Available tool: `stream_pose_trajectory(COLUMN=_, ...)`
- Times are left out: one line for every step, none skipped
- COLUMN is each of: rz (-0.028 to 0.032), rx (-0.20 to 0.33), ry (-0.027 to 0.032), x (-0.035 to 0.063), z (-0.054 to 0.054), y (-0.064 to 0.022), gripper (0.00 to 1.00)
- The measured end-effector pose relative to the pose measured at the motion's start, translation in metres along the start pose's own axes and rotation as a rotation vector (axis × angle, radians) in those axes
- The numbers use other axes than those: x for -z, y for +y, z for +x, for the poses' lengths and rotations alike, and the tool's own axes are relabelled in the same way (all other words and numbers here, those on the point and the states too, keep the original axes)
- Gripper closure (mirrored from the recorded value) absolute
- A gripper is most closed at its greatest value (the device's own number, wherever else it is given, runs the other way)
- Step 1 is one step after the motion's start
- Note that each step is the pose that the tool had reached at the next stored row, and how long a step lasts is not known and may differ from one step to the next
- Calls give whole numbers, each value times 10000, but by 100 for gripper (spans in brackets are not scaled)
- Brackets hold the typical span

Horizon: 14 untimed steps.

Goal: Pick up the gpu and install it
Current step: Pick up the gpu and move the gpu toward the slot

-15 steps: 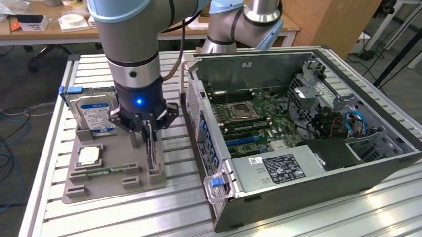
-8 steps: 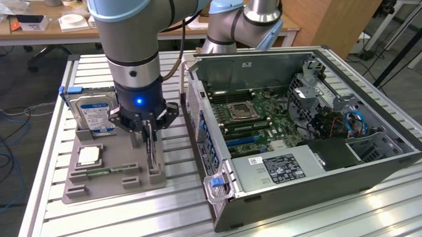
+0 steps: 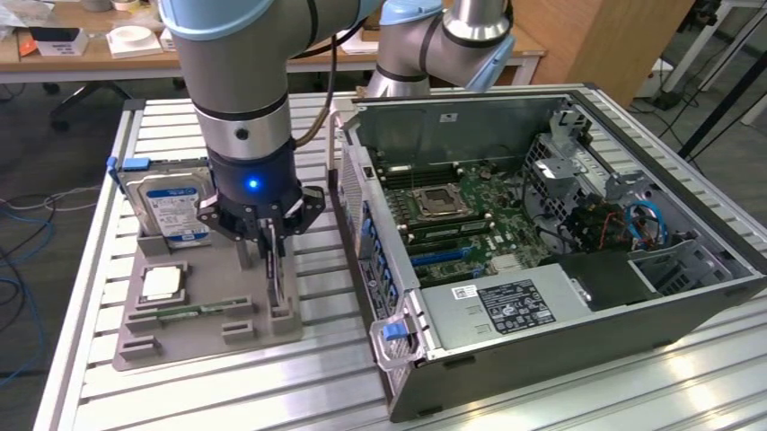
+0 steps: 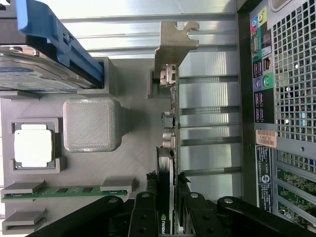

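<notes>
Arm (image 3: 233, 72) reaches straight down from an elbow behind it. Wrist (image 3: 251, 175) vertical, blue light lit. Gripper (image 3: 271, 235) points down, fingers (image 4: 144, 207) pressed on both faces of the gpu (image 4: 168, 128), clamping its upper edge.

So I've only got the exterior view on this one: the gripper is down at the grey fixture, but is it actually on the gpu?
Observer: Yes. From the wrist view, the gripper straddles the gpu, one finger against each face.
Operator: Which end does it hold?
Observer: The end away from the grey metal bracket.
Operator: Anything alongside?
Observer: The computer case's rear port panel, apart from the card.
</notes>
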State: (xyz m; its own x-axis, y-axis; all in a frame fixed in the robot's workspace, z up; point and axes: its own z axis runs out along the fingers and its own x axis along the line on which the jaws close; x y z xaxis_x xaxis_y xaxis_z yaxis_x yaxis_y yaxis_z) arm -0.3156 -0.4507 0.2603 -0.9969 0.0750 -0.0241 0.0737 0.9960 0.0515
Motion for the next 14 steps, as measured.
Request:
stream_pose_trajectory(rz=2, rx=-1, ry=2, x=6, z=0, y=0, gripper=74)
stream_pose_trajectory(rz=3, rx=0, ry=3, x=15, z=0, y=0, gripper=74)
stream_pose_trajectory(rz=1, rx=-1, ry=1, x=26, z=0, y=1, gripper=74)
stream_pose_trajectory(rz=1, rx=-1, ry=1, x=46, z=-1, y=2, gripper=74)
stream_pose_trajectory(rz=1, rx=-1, ry=1, x=70, z=-2, y=4, gripper=74)
stream_pose_trajectory(rz=1, rx=0, ry=0, x=93, z=-2, y=5, gripper=74)
stream_pose_trajectory(rz=2, rx=-1, ry=1, x=112, z=-3, y=6, gripper=74)
stream_pose_trajectory(rz=1, rx=-1, ry=0, x=130, z=-3, y=7, gripper=74)
stream_pose_trajectory(rz=1, rx=-1, ry=0, x=146, z=-3, y=8, gripper=74)
stream_pose_trajectory(rz=1, rx=0, ry=0, x=160, z=-4, y=8, gripper=74)
stream_pose_trajectory(rz=0, rx=-1, ry=-1, x=171, z=-4, y=9, gripper=74)
stream_pose_trajectory(rz=0, rx=-1, ry=0, x=178, z=-4, y=9, gripper=74)
stream_pose_trajectory(rz=-2, rx=-1, ry=-2, x=177, z=-4, y=10, gripper=74)
stream_pose_trajectory(rz=-2, rx=-1, ry=-2, x=177, z=-4, y=9, gripper=74)
